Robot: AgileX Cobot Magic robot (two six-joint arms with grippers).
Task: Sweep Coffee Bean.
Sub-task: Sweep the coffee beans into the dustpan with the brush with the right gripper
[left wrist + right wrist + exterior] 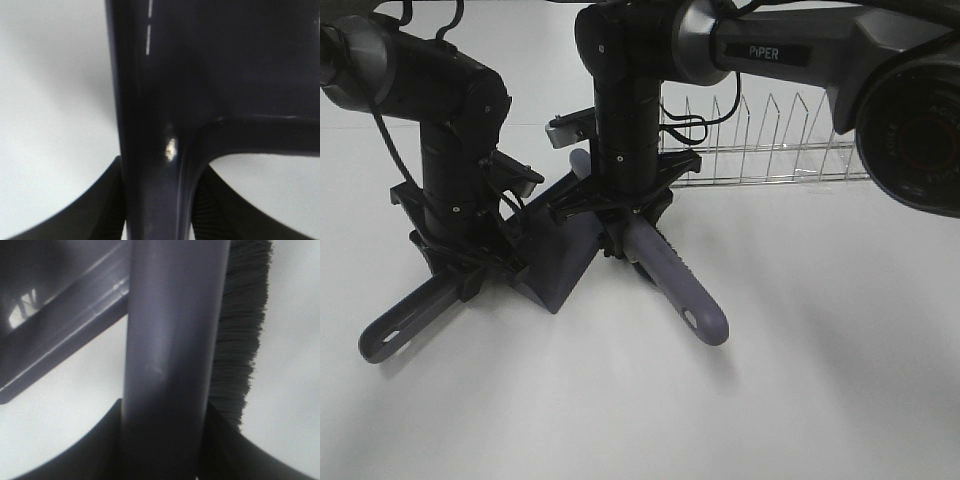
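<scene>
L tool (468,272) clenched on dustpan (563,258) handle. R tool (620,232) clenched on brush (685,295) handle, just beside dustpan. Bristles (245,335) near dustpan wall. No coffee bean visible; arms block the area round dustpan. Wire rack (770,150) behind dustpan on worktop (820,380).
</scene>
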